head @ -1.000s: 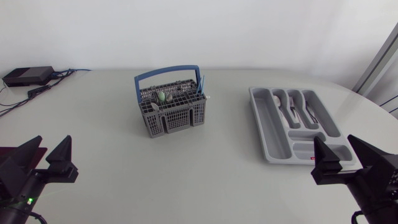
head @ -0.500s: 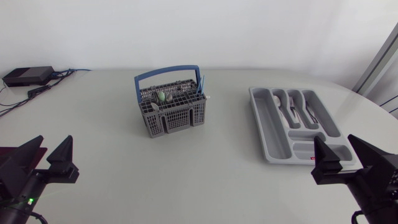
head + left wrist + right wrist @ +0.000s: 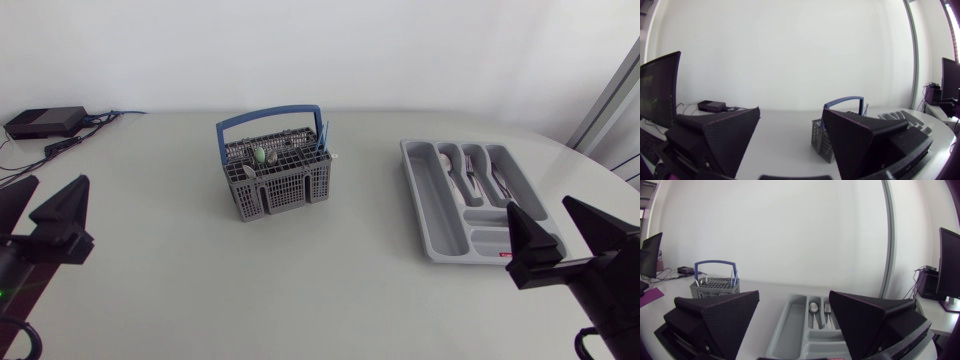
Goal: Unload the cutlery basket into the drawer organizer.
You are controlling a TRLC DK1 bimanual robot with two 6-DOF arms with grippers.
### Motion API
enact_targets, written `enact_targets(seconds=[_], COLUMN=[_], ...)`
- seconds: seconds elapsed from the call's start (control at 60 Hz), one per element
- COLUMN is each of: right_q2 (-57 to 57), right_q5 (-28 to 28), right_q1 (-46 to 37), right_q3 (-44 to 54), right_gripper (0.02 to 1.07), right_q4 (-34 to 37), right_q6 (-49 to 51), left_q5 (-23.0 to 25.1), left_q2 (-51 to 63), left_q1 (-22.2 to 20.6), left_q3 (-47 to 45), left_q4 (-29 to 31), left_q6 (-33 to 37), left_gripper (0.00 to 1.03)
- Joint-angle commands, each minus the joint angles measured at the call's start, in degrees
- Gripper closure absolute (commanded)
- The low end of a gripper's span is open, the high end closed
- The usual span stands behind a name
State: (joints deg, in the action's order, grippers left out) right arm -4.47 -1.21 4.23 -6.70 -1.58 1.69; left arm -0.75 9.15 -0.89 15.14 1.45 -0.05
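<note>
**Head view.** The cutlery basket [image 3: 275, 170], grey with a blue handle, stood on the pale counter [image 3: 330, 275] and held a few pieces, among them a greenish one [image 3: 259, 155]. The drawer organizer [image 3: 432, 195] lay well apart from the basket on its right, with spoons and forks [image 3: 470, 172] already in its far compartments. The left gripper [image 3: 58, 185] hung near and to the left of the basket, and the right gripper [image 3: 538, 205] hung on the near side of the organizer. Both had their fingers apart and held nothing. A small black box [image 3: 45, 122] sat far to the basket's left.

**Left wrist view.** The left gripper [image 3: 791, 111] was spread wide and empty, with the basket [image 3: 819, 137] ahead of it. This arm seemed the likelier one for the next pick (a judgement only). The pick would go best as a descent from above, beside the handle's arch. The gripper should pinch a single upstanding end and lift it straight until it leaves the grid, so that the light basket is not dragged.

**Right wrist view.** The right gripper [image 3: 794, 294] was likewise parted and empty, with the organizer [image 3: 790, 322] just ahead. The basket [image 3: 715, 284] stood farther off. The counter looked smooth and matte, so a nudged basket would probably slide.
</note>
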Motion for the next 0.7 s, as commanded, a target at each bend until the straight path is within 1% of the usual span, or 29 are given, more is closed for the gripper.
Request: enact_targets(seconds=[0.0,0.033,0.117,0.183,0.233,0.283,0.333,0.383,0.467,0.683], right_q2=[-4.5,-6.08,-10.65,-14.16,-16.01,-18.38,-20.32,-21.99,-24.62,-36.31], right_q5=[0.51,0.6,0.77,1.48,2.36,3.15,3.59,3.94,4.11,4.38], right_q1=[1.22,1.57,2.36,3.33,4.3,5.7,6.58,7.02,7.11,7.11], right_q3=[-3.41,-4.11,-6.22,-7.8,-8.51,-9.47,-10.18,-11.05,-13.43,-20.63], right_gripper=[0.07,0.07,0.07,0.07,0.07,0.07,0.07,0.07,0.07,0.07], right_q4=[-1.23,-1.67,-2.81,-3.16,-3.51,-3.51,-3.51,-3.34,-1.14,5.63], right_q6=[0.33,0.33,0.33,0.33,0.33,0.33,0.33,0.33,0.33,0.42], left_q5=[-0.3,-0.3,-0.3,-0.48,-0.48,-0.48,-0.56,-0.56,-0.56,-0.74], left_q2=[5.71,6.59,13.44,19.42,23.72,29.26,35.76,39.46,46.58,59.5], left_q1=[-1.14,-1.31,-2.63,-3.69,-3.69,-3.95,-4.04,-4.12,-4.3,-7.02], left_q3=[4.2,4.73,7.98,10.79,12.99,16.33,20.11,22.39,26.44,35.58], left_q4=[-0.93,-1.1,-1.63,-1.1,-0.49,1.18,4.0,5.58,7.25,10.76], left_q6=[-1.88,-1.79,-1.7,-1.35,-0.91,-0.82,-1.26,-2.05,-3.46,-5.13], left_gripper=[0.05,0.05,0.06,0.06,0.08,0.12,0.12,0.12,0.12,0.12])
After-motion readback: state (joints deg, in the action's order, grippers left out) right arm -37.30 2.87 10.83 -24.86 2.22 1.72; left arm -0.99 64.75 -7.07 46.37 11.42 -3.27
